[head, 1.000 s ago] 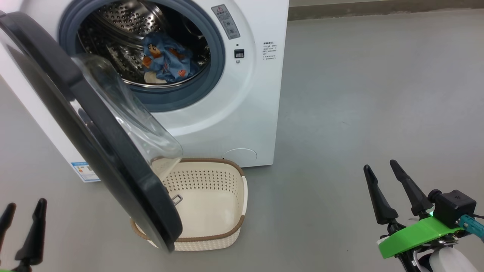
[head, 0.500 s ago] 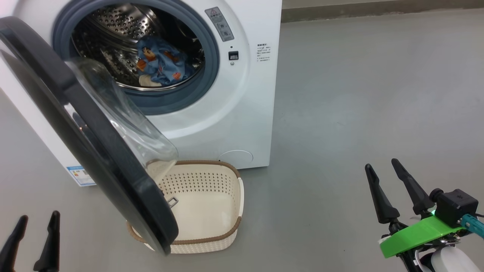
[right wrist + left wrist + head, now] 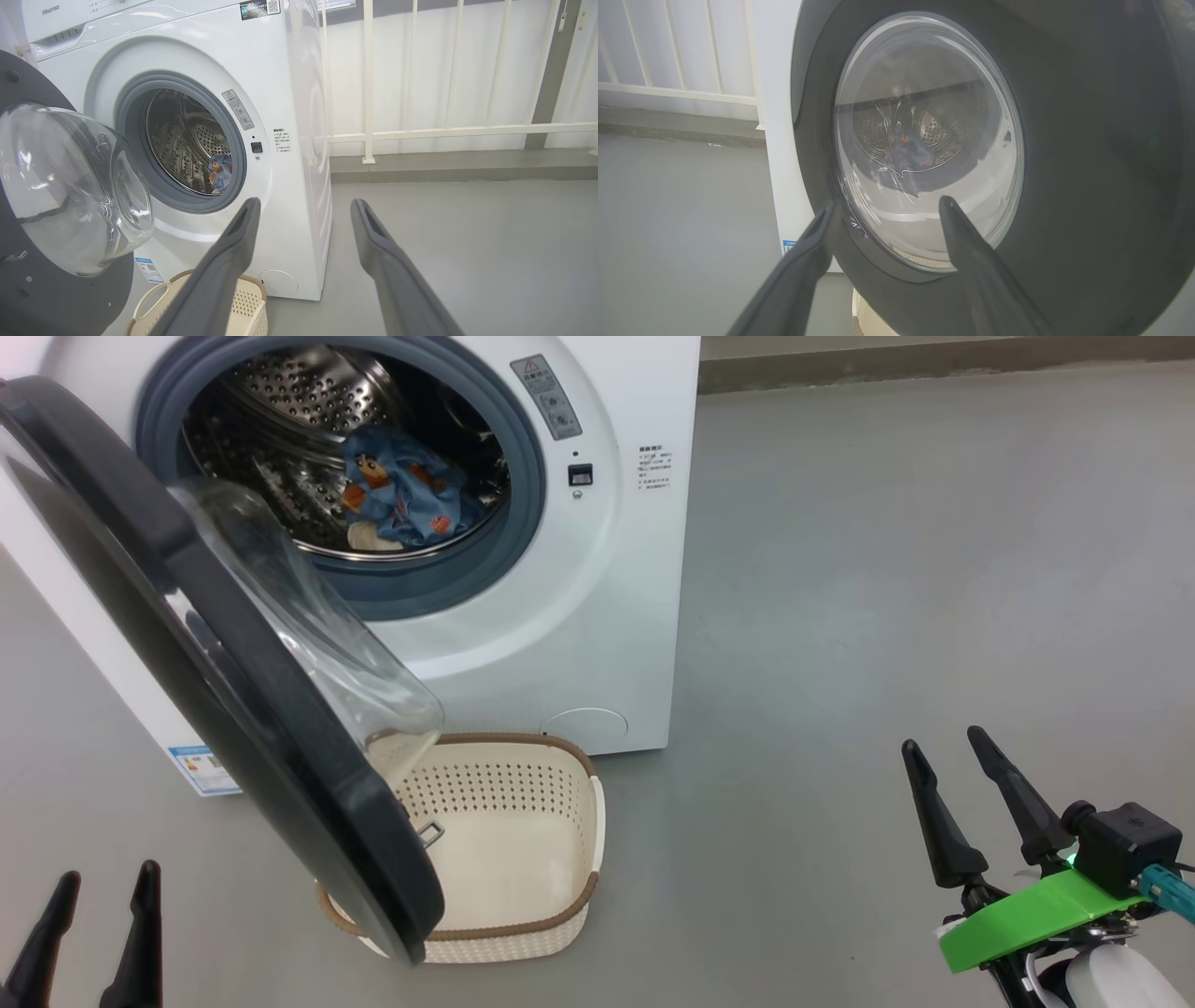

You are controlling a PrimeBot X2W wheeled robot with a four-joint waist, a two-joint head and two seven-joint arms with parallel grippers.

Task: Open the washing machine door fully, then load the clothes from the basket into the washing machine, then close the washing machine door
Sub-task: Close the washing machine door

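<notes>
The white washing machine [image 3: 597, 616] [image 3: 299, 154] stands with its black-rimmed door [image 3: 233, 681] [image 3: 1087, 154] [image 3: 42, 298] swung open toward me. Blue printed clothes [image 3: 401, 495] [image 3: 220, 170] lie inside the steel drum. Below the door sits the cream basket [image 3: 523, 831] [image 3: 247, 303], and I see nothing in the part that shows. My left gripper [image 3: 105, 885] [image 3: 889, 205] is open at the lower left, facing the outer side of the door glass. My right gripper [image 3: 945, 739] [image 3: 303, 201] is open at the lower right, well away from the machine.
Grey floor [image 3: 887, 569] spreads to the right of the machine. A low kerb and white railing [image 3: 420, 130] run along the back wall. The open door overhangs the basket's left part.
The left gripper has come further into the head view, down and to the right. The picture has shifted slightly. The right gripper holds its place.
</notes>
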